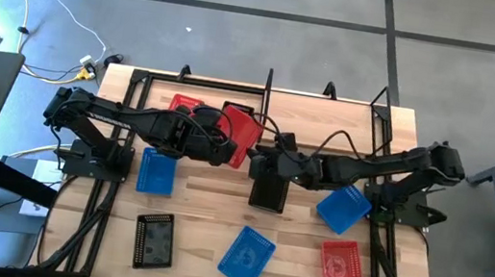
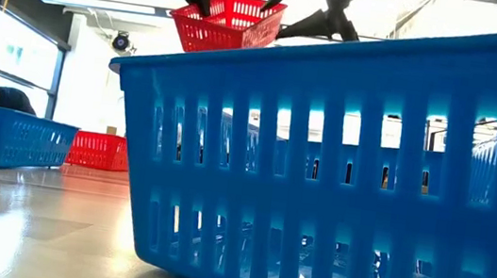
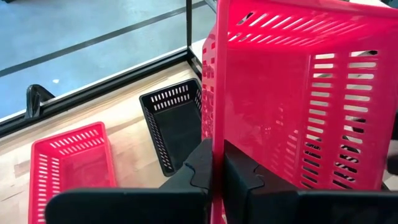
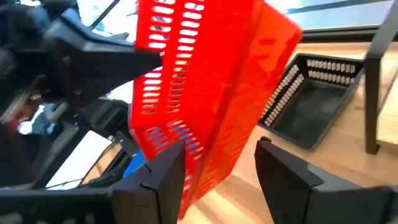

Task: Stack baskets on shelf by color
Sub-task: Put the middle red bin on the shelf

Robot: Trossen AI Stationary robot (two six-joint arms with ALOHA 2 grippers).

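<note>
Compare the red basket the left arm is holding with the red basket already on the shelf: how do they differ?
The held red basket is in the air, tilted, its wall pinched by the left gripper; the shelf's red basket lies flat, untouched. The held one hangs above the black basket on the shelf, the other beside it. The right gripper is open around the held basket's edge. Both are red, mesh-sided, alike in size.

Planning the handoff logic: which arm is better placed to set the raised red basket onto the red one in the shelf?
Left. Its gripper is shut on the raised red basket, beside the shelved red basket; the right gripper is open.
</note>
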